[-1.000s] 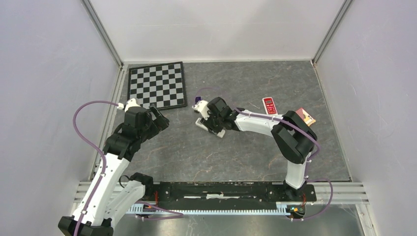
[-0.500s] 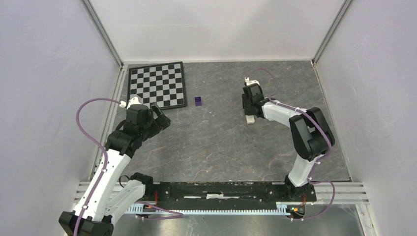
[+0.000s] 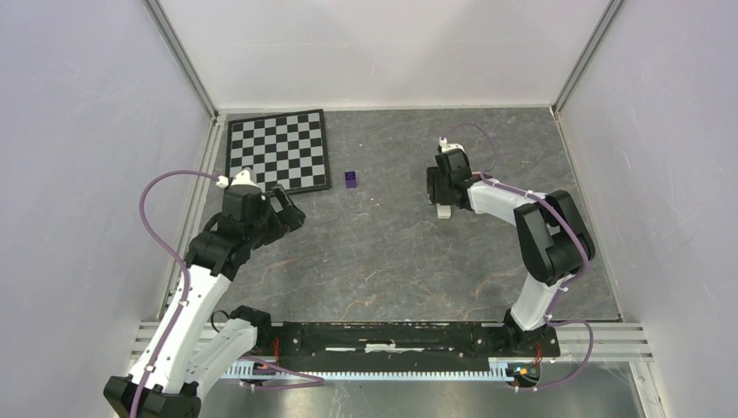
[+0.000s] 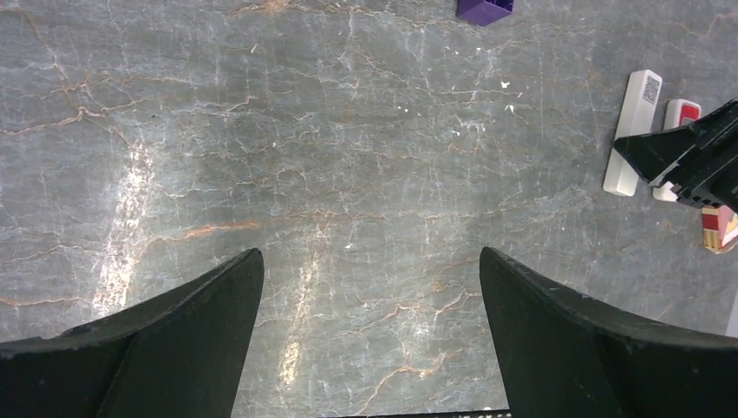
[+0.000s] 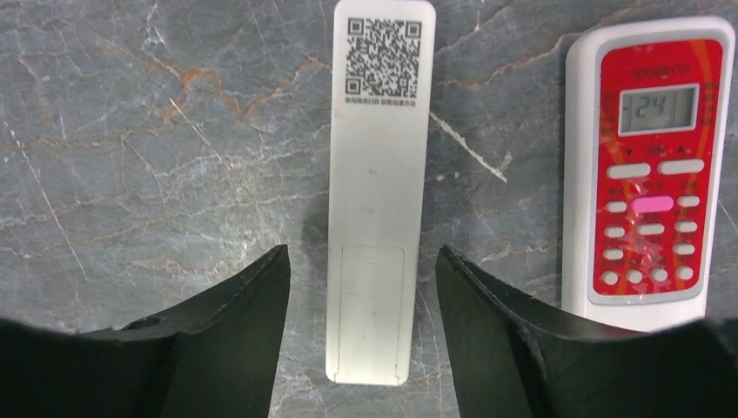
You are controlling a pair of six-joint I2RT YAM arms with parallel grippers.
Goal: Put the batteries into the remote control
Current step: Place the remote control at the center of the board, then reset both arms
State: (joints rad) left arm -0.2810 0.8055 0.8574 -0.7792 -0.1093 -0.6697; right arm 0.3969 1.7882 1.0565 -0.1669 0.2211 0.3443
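Observation:
The remote control (image 5: 374,200) is a long white bar lying flat on the grey table, back side up, with a QR label at its far end and a closed cover panel at its near end. It also shows as a remote control (image 3: 444,211) end below the right wrist, and as a remote control (image 4: 633,131) at the right. My right gripper (image 5: 363,257) hangs over its near end, open, a gap on each side of the bar. My left gripper (image 4: 372,257) is open over bare table. The batteries are out of view.
A red-faced remote (image 5: 648,165) lies just right of the white one, close to the right finger. A purple cube (image 3: 351,178) sits mid-table. A chessboard (image 3: 277,150) lies at the back left. A small red and beige box (image 4: 718,228) lies beyond the right arm.
The right arm carried the white remote from mid-table to the right, beside the red remote. Its jaws have since opened off it. The left arm barely moved.

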